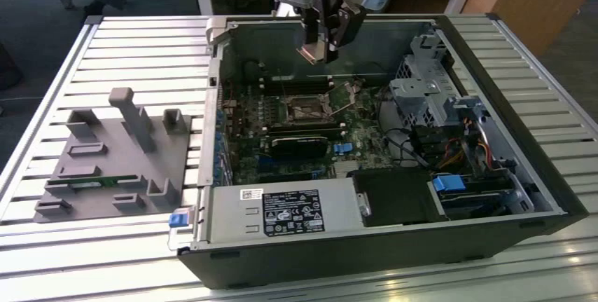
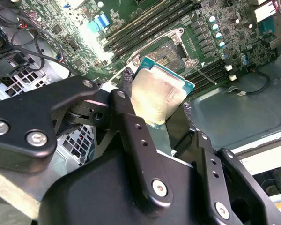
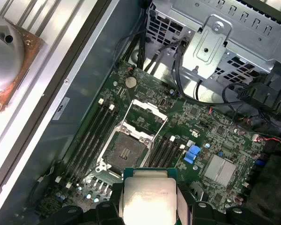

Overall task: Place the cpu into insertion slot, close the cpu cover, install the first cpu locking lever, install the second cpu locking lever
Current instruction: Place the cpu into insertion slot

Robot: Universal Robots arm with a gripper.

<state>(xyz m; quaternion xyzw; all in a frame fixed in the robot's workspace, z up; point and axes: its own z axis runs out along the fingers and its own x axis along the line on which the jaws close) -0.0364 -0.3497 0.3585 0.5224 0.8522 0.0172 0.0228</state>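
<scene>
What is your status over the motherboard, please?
The gripper shut on the cpu, above the motherboard. The insertion slot bare, the cpu cover swung open. Nothing across the slot.

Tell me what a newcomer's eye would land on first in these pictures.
First the cpu, pinched between the black fingers of the gripper and hanging above the motherboard in both wrist views. Next the bare insertion slot on that board, inside the open computer case. Then the grey moulded fixture on the slatted table at the exterior view's left.
</scene>
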